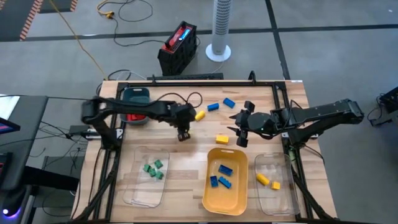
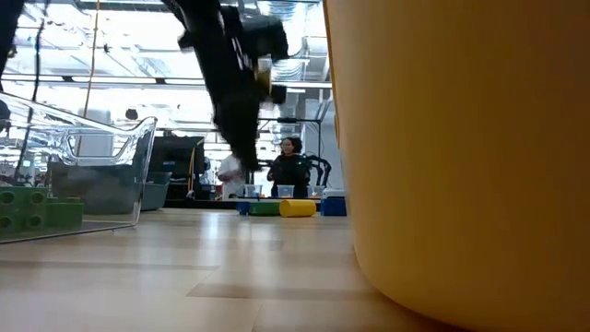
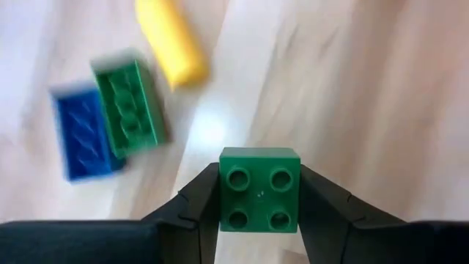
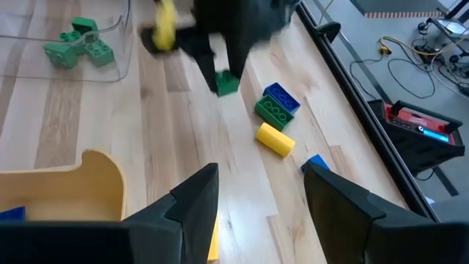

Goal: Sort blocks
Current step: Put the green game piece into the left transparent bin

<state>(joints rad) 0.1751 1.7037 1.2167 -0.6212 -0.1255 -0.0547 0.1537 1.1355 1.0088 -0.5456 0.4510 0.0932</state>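
My left gripper (image 1: 183,133) hangs over the middle of the table, shut on a small green block (image 3: 260,189) that also shows in the right wrist view (image 4: 227,83). Behind it on the wood lie a green block (image 3: 128,110) touching a blue block (image 3: 80,136), and a yellow block (image 3: 172,44). Another yellow block (image 1: 222,139) and two blue blocks (image 1: 213,106) (image 1: 229,102) lie loose farther right. My right gripper (image 4: 253,198) waits open above the table's right half (image 1: 242,130), holding nothing. My left gripper pinches the green block by two opposite side faces (image 3: 223,191) between its two fingers (image 3: 194,209). The fingers slant down from above. The block's studded top faces back toward the wrist, and the block hangs clear of the table.
Along the near edge stand a clear tray (image 1: 134,186) with green blocks, a yellow tray (image 1: 211,200) with blue blocks and a clear tray (image 1: 283,199) with yellow blocks. A teal tray (image 1: 135,94) with red pieces sits at the far left. A person stands in the room beyond (image 2: 293,166).
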